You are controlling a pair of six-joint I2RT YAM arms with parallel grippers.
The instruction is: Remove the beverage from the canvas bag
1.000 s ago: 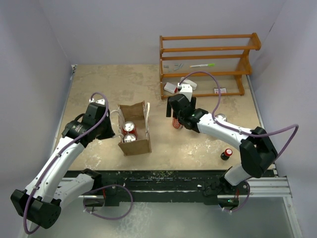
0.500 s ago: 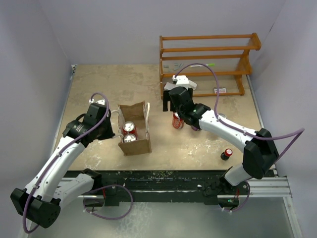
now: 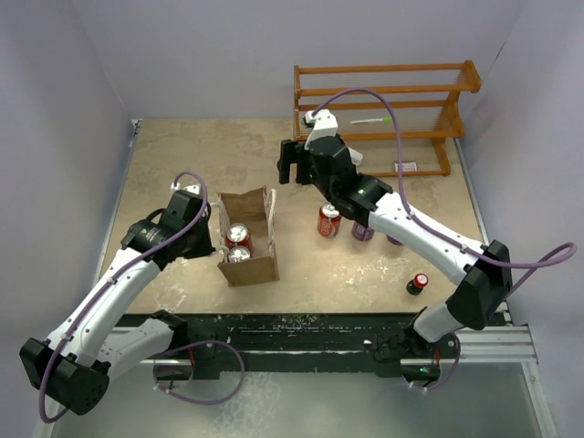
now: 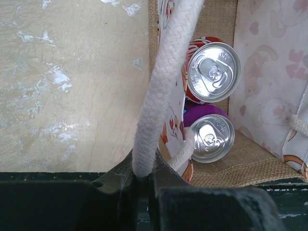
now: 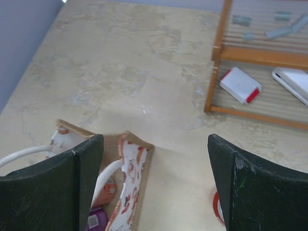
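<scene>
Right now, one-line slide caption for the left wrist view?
Wrist close-up: left gripper pinches the white rope handle of the canvas bag; red can and purple can stand upright inside.

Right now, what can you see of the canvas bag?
The canvas bag stands upright and open on the table, tan and burlap-like outside, with a white printed lining inside. It has two white rope handles; the left pincer is shut on one rope handle. A red can and a purple can stand inside.

Beige table (image 3: 182,164) w/ canvas bag (image 3: 251,266), red can (image 3: 328,220), purple can (image 3: 362,231), sm. red-capped bottle (image 3: 418,283) & wooden rack (image 3: 383,119) at back.
</scene>
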